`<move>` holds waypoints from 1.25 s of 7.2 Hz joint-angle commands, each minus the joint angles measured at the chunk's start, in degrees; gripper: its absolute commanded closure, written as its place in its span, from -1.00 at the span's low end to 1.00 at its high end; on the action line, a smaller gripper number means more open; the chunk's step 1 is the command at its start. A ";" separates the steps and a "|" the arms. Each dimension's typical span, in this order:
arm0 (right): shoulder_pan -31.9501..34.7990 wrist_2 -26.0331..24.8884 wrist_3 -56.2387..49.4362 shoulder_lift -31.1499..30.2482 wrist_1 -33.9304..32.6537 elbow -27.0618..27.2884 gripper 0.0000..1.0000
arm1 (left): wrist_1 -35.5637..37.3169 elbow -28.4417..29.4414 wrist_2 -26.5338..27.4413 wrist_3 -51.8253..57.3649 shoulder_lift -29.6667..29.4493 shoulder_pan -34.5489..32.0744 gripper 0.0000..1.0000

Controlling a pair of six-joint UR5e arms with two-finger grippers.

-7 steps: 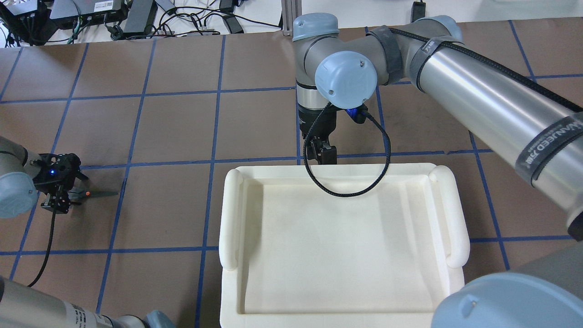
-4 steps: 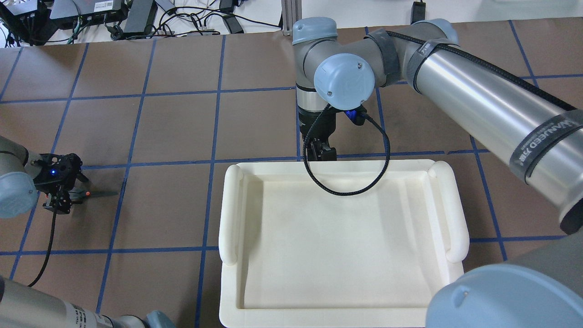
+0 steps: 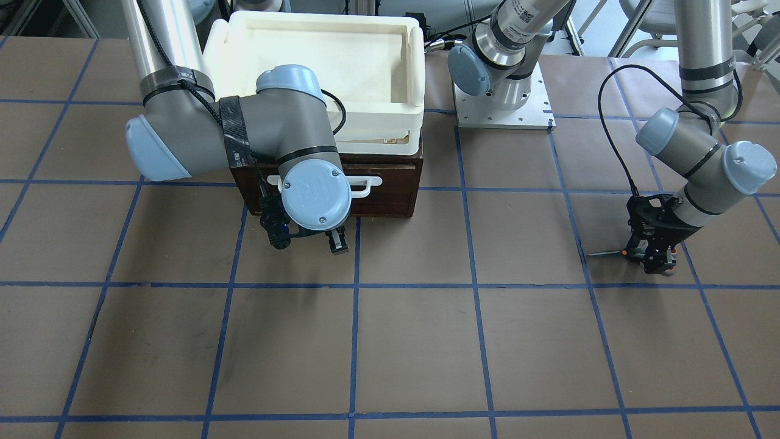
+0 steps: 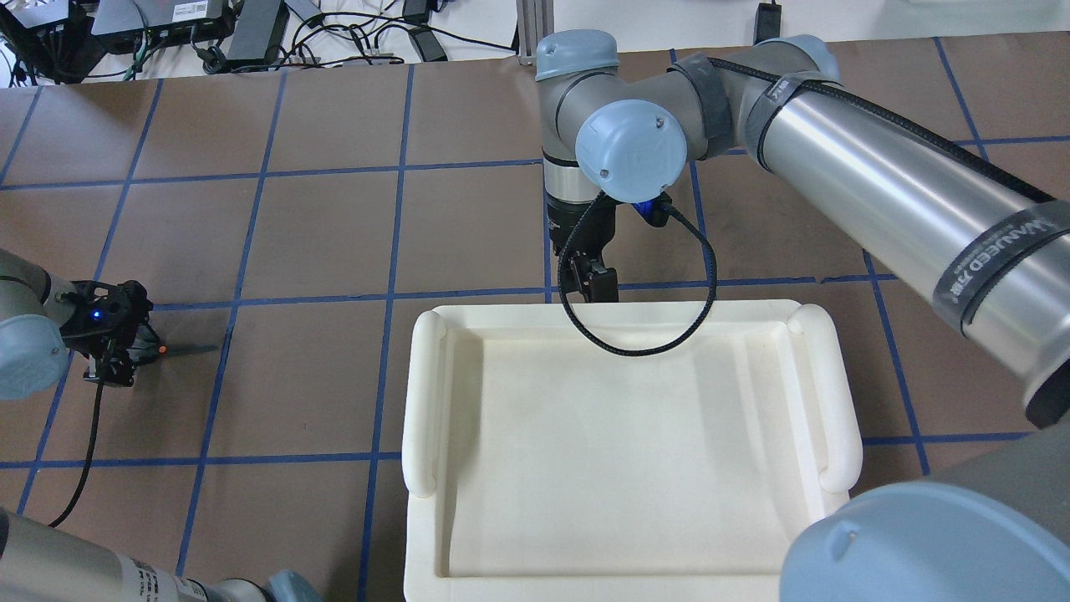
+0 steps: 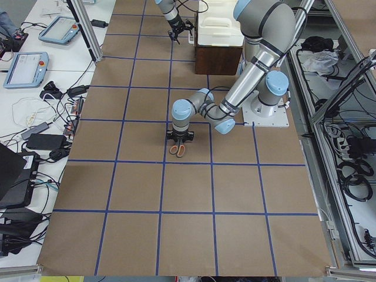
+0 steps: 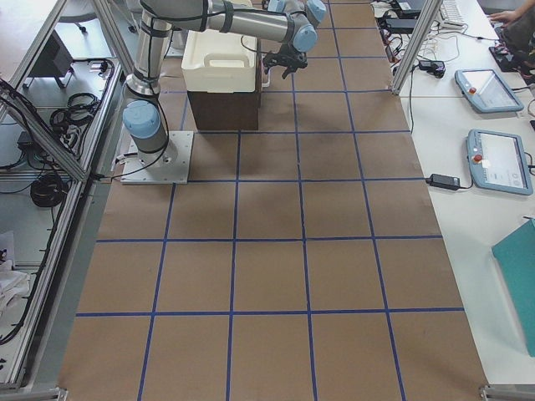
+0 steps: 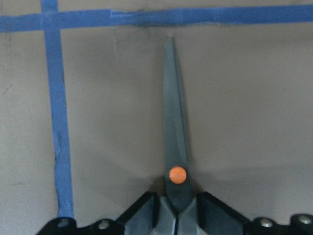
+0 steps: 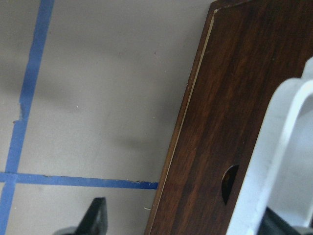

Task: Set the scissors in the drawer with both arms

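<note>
The scissors [image 7: 174,142] lie on the brown table with closed dark blades and an orange pivot dot, at the far left of the overhead view [image 4: 185,349]. My left gripper [image 7: 177,218] is shut on the scissors just behind the pivot and also shows in the overhead view [image 4: 113,358]. The drawer [image 3: 390,195] has a dark brown front and a white bar handle [image 8: 274,161]; it looks closed. My right gripper [image 8: 190,223] is open right at the drawer front, with the handle between its fingers near the right one. It also shows in the overhead view [image 4: 589,283].
A cream-white tray [image 4: 422,401] sits on top of the drawer box, below the right arm's black cable loop [image 4: 669,334]. The left arm's base plate [image 3: 503,107] stands beside the box. Blue tape lines grid the table.
The left gripper's fingers have closed in on the scissors, which shifted slightly away from the robot. The right arm's elbow shifted a little; its gripper stays at the drawer front.
</note>
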 commanded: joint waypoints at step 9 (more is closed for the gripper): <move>-0.35 -2.08 -4.58 0.52 -4.84 -1.00 -1.00 | -8.84 8.59 -3.26 -0.52 8.08 -5.35 0.65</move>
